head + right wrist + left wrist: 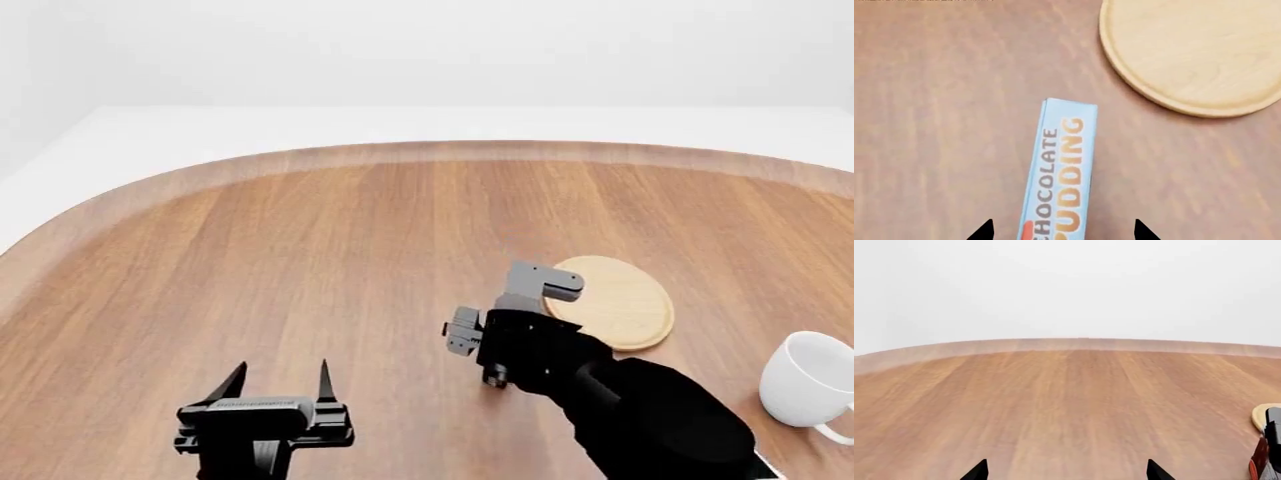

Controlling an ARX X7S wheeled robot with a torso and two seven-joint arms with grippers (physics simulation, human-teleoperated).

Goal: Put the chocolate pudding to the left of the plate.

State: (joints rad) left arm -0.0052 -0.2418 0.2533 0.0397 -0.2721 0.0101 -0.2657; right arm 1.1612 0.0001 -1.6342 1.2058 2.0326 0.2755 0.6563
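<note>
The chocolate pudding (1061,165) is a pale blue carton with orange and brown lettering. It stands on a narrow side on the wooden table, just left of the plate (1194,50). My right gripper (1061,231) is open, with its jaws either side of the carton and a gap on both sides. In the head view the right gripper (489,365) sits left of the light-tan plate (621,300) and hides the carton. My left gripper (280,378) is open and empty near the front left. The left wrist view shows the carton's brown-red edge (1256,466) and the plate's rim (1261,415).
A white mug (807,380) stands at the front right, to the right of the plate. The wooden table (334,230) has a rounded far edge with a white floor beyond it.
</note>
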